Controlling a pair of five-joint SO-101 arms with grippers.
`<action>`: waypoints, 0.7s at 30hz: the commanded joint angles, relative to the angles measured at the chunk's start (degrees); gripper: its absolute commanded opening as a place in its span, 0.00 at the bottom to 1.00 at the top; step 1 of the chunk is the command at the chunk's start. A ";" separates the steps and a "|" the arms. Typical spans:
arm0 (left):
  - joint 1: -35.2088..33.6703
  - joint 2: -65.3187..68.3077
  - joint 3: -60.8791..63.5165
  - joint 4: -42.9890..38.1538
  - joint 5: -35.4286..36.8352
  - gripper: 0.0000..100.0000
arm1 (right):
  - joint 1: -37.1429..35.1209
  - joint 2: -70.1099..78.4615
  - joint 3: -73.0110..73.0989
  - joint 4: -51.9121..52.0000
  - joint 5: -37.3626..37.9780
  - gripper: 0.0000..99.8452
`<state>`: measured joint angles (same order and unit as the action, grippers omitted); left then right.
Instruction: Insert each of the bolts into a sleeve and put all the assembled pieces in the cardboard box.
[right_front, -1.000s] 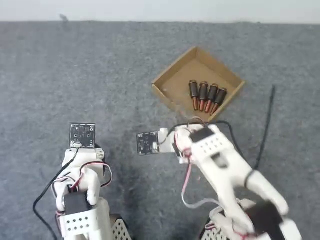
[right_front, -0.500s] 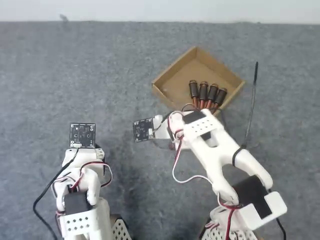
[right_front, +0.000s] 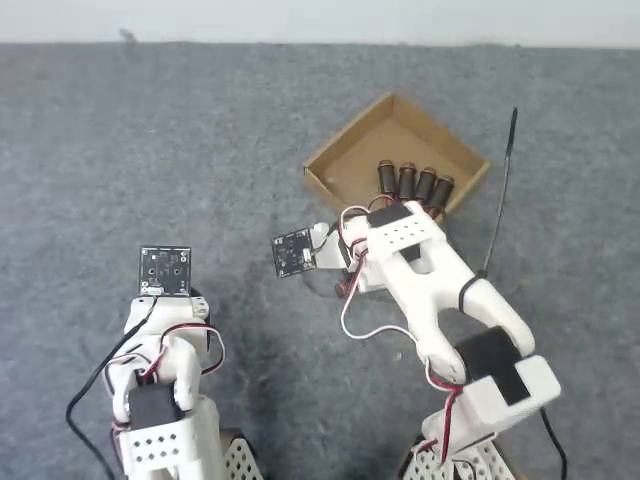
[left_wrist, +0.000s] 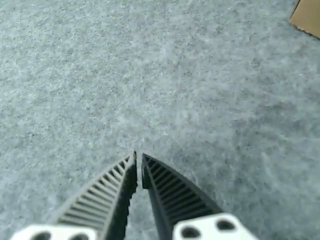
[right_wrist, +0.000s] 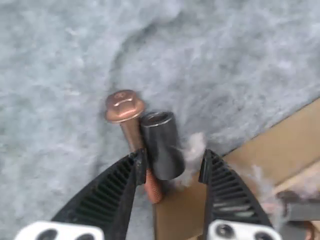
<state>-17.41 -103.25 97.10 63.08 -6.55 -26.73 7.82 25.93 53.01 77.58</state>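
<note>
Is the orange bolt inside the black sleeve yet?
No, outside. The bolt lies beside the sleeve on the carpet.

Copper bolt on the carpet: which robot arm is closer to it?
Right. The right gripper is right at the bolt, jaws open; the left gripper is far off, over carpet.

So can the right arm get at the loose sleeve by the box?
Probably yes. The right gripper is open and the sleeve shows between its fingers, with nothing over it. The bolt lies right alongside and the box wall is close, so a finger may catch either.
</note>
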 joint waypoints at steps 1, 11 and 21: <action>-0.18 -0.97 -0.57 -1.67 -0.44 0.01 | 1.01 3.30 -4.13 -0.92 0.88 0.17; -0.18 -0.97 -0.57 -1.67 -0.44 0.01 | 0.84 10.86 -11.52 -0.40 0.70 0.00; -0.18 -0.97 -0.57 -2.37 -0.44 0.01 | -0.31 10.68 -11.87 -0.84 -1.58 0.01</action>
<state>-17.41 -103.25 97.10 63.08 -6.55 -26.81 18.64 15.74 52.66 77.85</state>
